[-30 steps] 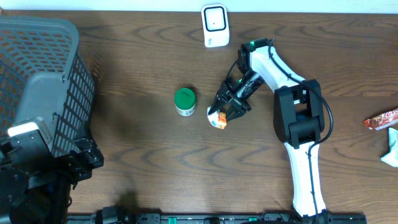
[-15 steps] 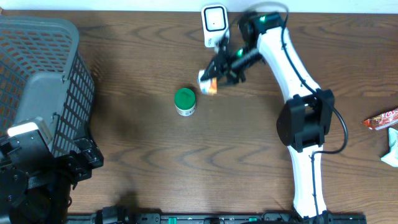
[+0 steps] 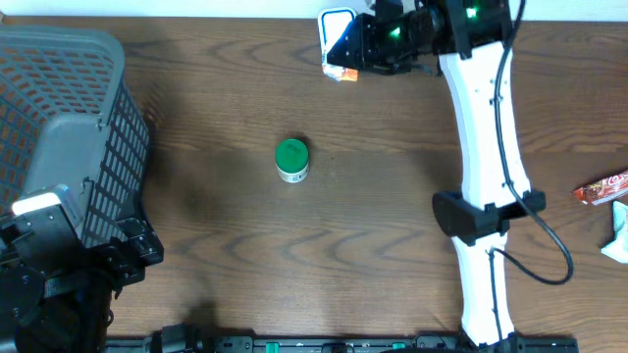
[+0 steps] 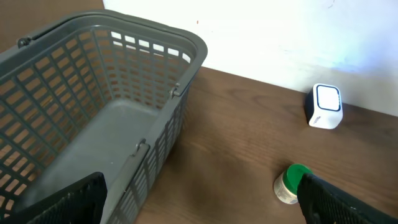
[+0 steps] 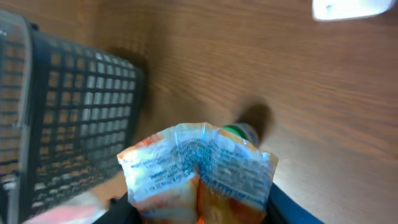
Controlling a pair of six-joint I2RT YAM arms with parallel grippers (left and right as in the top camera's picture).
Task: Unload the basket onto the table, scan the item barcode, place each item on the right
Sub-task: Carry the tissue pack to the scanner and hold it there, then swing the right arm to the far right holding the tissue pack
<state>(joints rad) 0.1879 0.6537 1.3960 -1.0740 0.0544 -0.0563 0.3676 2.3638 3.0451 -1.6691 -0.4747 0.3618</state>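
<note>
Beside the half-covered scanner [image 3: 332, 26], right jaws pinch a crumpled packet [image 5: 199, 169] (print blurred); left jaws spread.

The overhead camera looked straight down on the counter [image 3: 196, 255] from high up, the green-lidded jar [image 3: 291, 160] near mid-frame; the left wrist camera sat high on the basket [image 4: 93, 106] side of the jar, facing obliquely across the counter toward the wall [image 4: 280, 37]; the right wrist camera hung close above a packet [image 5: 199, 168], looking down past it at the jar; all three shared jar and basket.
</note>
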